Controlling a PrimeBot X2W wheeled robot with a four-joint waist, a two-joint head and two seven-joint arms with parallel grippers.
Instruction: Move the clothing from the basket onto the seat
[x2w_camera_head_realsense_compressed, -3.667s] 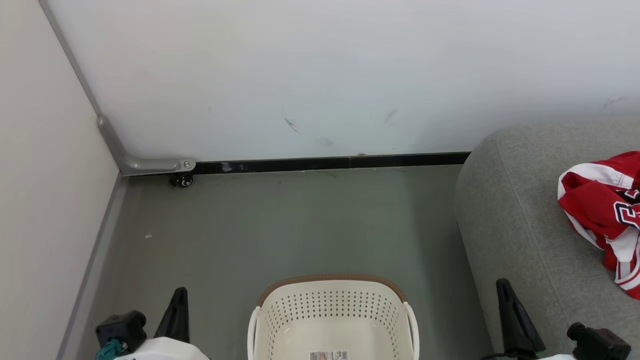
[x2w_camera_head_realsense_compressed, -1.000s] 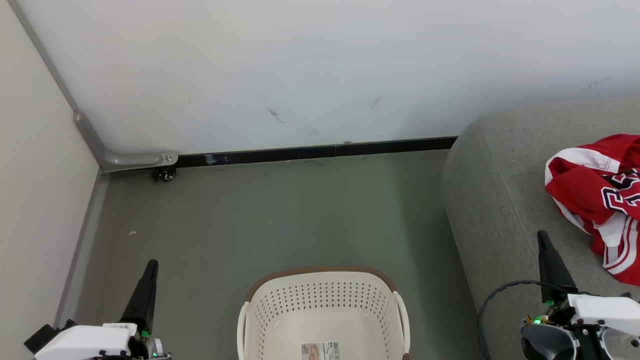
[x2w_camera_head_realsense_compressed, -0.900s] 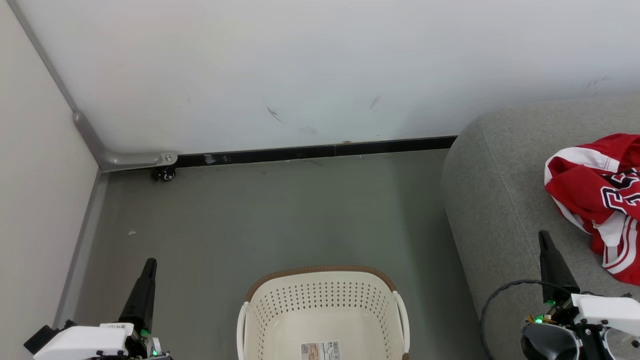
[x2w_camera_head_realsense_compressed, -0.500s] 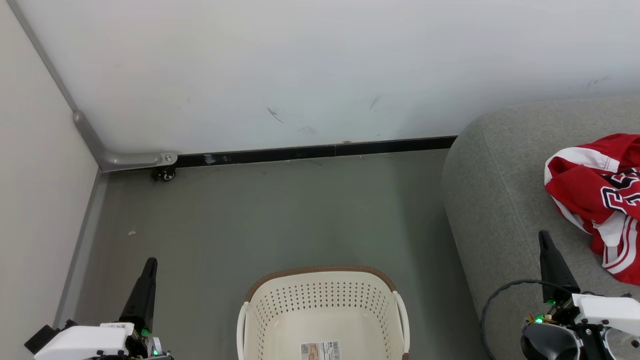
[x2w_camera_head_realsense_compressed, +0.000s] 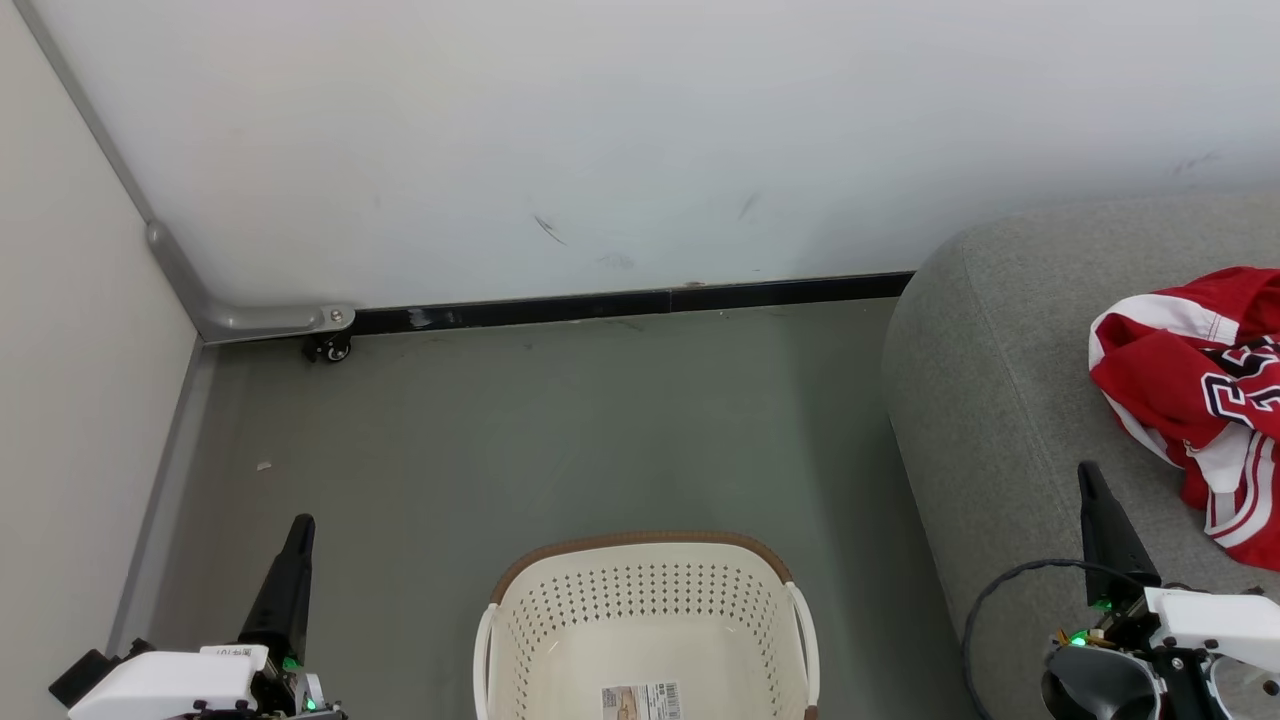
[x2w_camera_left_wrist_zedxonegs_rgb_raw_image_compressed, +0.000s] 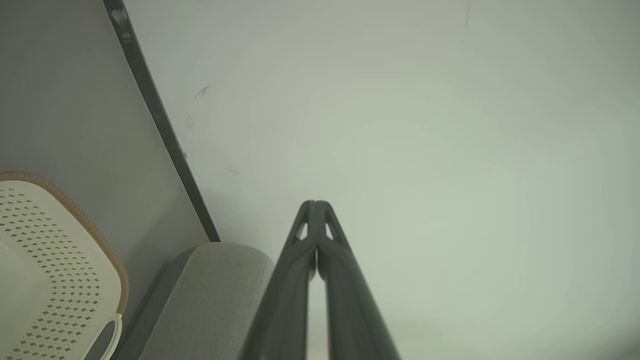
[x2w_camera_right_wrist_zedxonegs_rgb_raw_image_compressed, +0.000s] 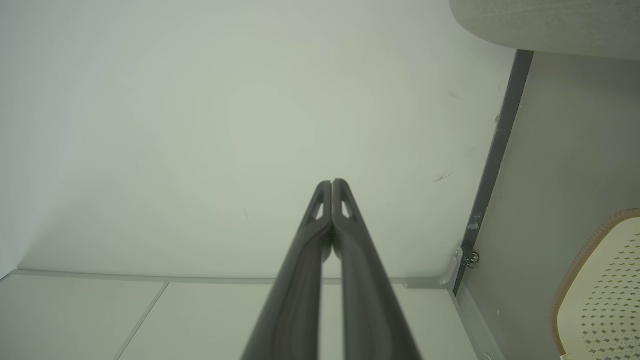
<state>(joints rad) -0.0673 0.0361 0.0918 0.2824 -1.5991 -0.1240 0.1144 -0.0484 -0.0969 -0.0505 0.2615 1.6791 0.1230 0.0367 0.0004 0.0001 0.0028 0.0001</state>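
Observation:
The red clothing (x2w_camera_head_realsense_compressed: 1190, 400), a jersey with white bands and black-and-white lettering, lies crumpled on the grey seat (x2w_camera_head_realsense_compressed: 1010, 420) at the right. The cream basket (x2w_camera_head_realsense_compressed: 645, 625) with its brown rim stands on the floor at the bottom middle; only a label sticker (x2w_camera_head_realsense_compressed: 641, 701) shows inside it. My left gripper (x2w_camera_head_realsense_compressed: 301, 524) is shut and holds nothing, left of the basket. My right gripper (x2w_camera_head_realsense_compressed: 1084, 470) is shut and holds nothing, over the seat's near part, left of the jersey. Both wrist views show fingertips pressed together, left gripper (x2w_camera_left_wrist_zedxonegs_rgb_raw_image_compressed: 315, 203) and right gripper (x2w_camera_right_wrist_zedxonegs_rgb_raw_image_compressed: 332, 182).
A white wall (x2w_camera_head_realsense_compressed: 640, 130) with a black skirting strip (x2w_camera_head_realsense_compressed: 630, 302) runs behind the grey floor (x2w_camera_head_realsense_compressed: 520, 430). A panel (x2w_camera_head_realsense_compressed: 70, 400) closes the left side, with a metal bracket and a small castor (x2w_camera_head_realsense_compressed: 331, 349) in the corner.
Since 3.7 s ago the head camera has shifted and both grippers stand higher in the picture. Over the last second nothing has visibly moved.

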